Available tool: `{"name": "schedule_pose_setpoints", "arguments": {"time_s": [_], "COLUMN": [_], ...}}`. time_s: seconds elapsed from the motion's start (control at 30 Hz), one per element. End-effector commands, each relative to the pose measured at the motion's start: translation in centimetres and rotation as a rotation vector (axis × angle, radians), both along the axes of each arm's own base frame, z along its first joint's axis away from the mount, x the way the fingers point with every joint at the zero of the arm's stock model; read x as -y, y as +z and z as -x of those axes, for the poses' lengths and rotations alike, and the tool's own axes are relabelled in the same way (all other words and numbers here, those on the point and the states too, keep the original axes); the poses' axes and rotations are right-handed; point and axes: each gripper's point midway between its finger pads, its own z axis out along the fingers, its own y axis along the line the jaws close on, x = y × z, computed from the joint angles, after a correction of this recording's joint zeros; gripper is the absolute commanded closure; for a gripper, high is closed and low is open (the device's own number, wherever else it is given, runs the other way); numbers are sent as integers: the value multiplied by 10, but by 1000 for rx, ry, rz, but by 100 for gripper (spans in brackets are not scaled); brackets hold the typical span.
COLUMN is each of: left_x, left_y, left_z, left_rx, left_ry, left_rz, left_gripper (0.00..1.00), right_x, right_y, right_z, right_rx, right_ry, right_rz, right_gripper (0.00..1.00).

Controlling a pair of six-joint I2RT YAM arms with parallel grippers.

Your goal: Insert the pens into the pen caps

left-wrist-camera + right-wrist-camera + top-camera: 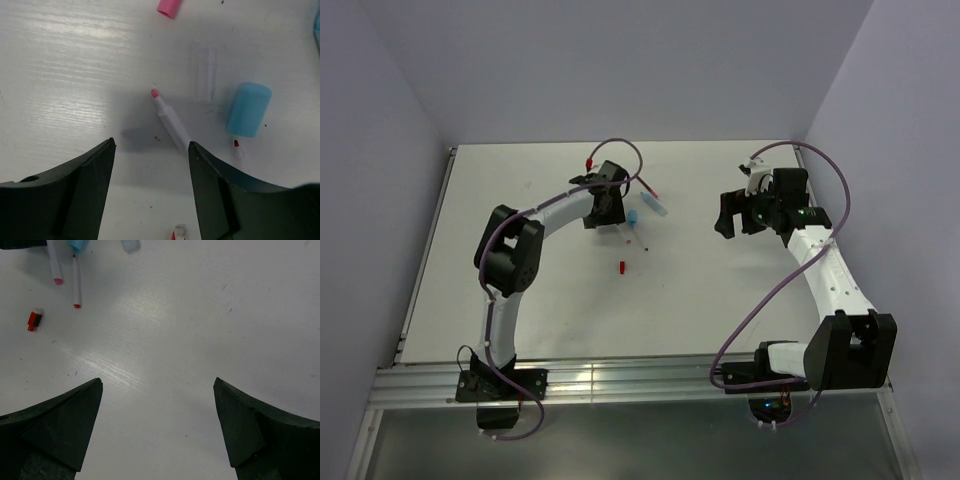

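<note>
Just ahead of the left claw (152,144), a white pen (170,120) with a pink-red tip lay slanted on the pale surface (60,75). Its tip pointed away from the claw, and its rear end met the tip of the finger (225,195) on the right of the wrist view. The claw stood released, its two dark fingers apart and gripping nothing.

Ahead of that same finger, a light blue cap (248,110) lay on its side, with a small red-tipped pen (238,149) just beside its near end. A clear cap (205,72) lay farther ahead of the claw, between the white pen and the blue cap. A pink cap (170,7) sat farther still, cut off by the edge of the view.

Well apart from all this, the right claw (157,382) hung spread wide over bare surface, holding nothing. Ahead of it and off to its left lay a stubby red cap (33,321), well clear of its fingers.
</note>
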Motion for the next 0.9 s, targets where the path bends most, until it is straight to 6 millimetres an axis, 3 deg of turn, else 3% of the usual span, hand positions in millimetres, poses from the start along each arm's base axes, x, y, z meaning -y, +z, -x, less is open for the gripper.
{"name": "schedule_pose_setpoints", "arguments": {"time_s": [0.0,0.17,0.33,0.5,0.63,0.77,0.87], "left_x": [14,17,24,24,16,11,12], "left_y": [3,-6,-15,-28,-43,-43,-39], "left_z": [-3,5,20,34,43,49,49], "left_rx": [22,-7,-34,-59,-97,-105,-106], "left_ry": [-8,-17,-64,-92,-100,-113,-118], "left_rz": [11,19,9,-43,-81,-88,-82], "left_gripper": [34,35,48,51,64,78,99], "right_x": [1,1,0,-5,-10,-19,-34], "right_y": [14,14,17,21,22,29,37], "right_z": [-6,-4,-4,-4,-3,-1,1], "right_rx": [58,56,55,45,26,30,18], "right_ry": [14,16,22,41,53,68,100], "right_rz": [21,23,23,-6,-34,-86,-149], "right_gripper": [0,0,0,0,0,0,0]}}
